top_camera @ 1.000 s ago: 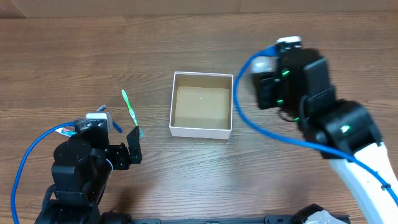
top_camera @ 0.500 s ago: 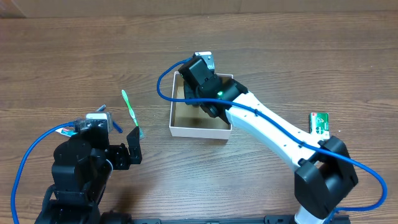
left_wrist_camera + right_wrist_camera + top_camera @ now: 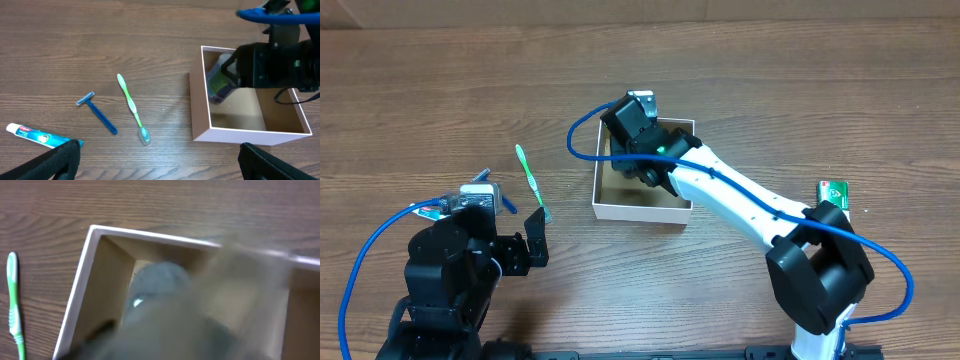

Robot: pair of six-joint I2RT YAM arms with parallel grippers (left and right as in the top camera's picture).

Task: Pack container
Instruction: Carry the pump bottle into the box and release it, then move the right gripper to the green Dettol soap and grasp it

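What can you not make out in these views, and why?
Grey-green item in the container: right wrist view is motion-blurred, kind unclear.
Right hand: overhead, its own wrist covers it; grip unclear.
Toothpaste tube: left wrist view, one end behind a finger of the left hand.
Green packet: overhead, print too small.

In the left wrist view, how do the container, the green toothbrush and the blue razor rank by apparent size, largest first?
1. container, clearly the largest.
2. green toothbrush, longer than the razor.
3. blue razor, the shortest.
Toothbrush and razor lie side by side, so nearness to the camera hardly affects their order.
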